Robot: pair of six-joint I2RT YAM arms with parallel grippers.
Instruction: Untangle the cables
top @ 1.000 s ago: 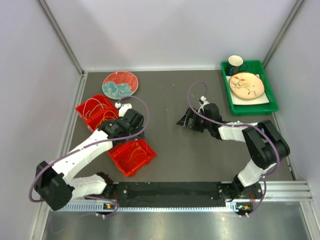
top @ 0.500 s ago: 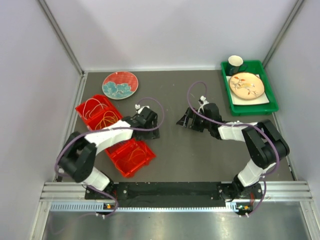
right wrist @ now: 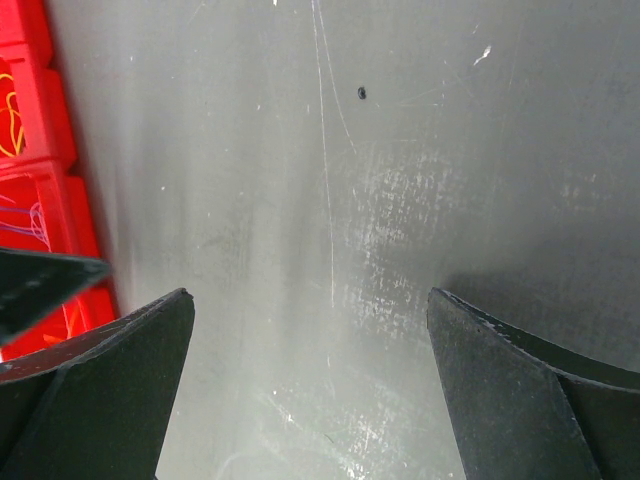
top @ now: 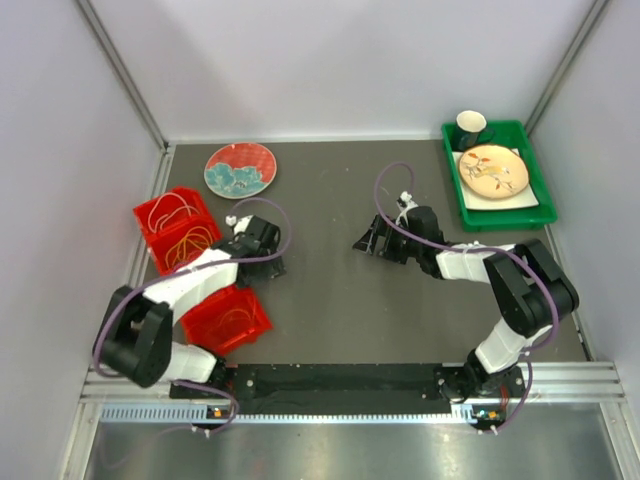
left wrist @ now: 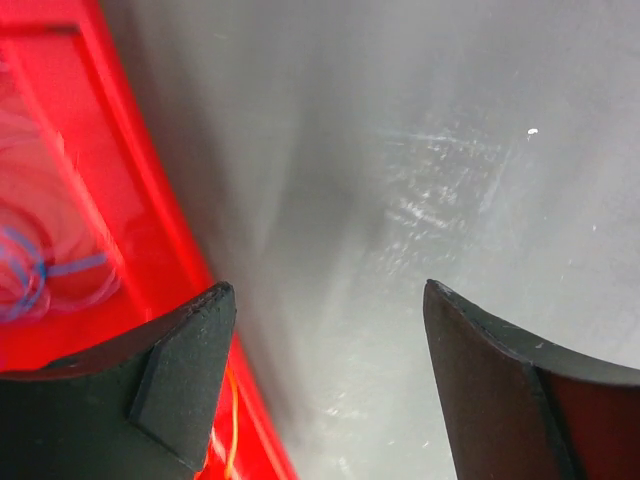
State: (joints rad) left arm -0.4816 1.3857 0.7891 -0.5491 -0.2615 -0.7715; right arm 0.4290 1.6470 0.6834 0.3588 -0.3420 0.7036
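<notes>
Two red bins hold the cables. The far bin (top: pixel 150 222) holds white and orange loops (top: pixel 172 212). The near bin (top: pixel 225 318) holds faint thin loops. My left gripper (top: pixel 266 268) is open and empty, low over the bare table just right of the bins. In the left wrist view the gripper (left wrist: pixel 328 292) has a red bin wall (left wrist: pixel 130 180) at its left finger, with blue and white cable (left wrist: pixel 40 272) inside and an orange strand (left wrist: pixel 232 420). My right gripper (top: pixel 368 240) is open and empty at mid-table. In its wrist view (right wrist: pixel 310 296) the red bins (right wrist: pixel 40 150) lie far left.
A blue and red patterned plate (top: pixel 240 168) lies at the back left. A green tray (top: pixel 500 218) at the back right holds a cream plate (top: pixel 493 170) and a dark cup (top: pixel 471 123). Walls close in on both sides.
My left arm swung right toward mid-table, then back left. Both red bins have shifted to the left, the near one the most. The right arm has not moved.
</notes>
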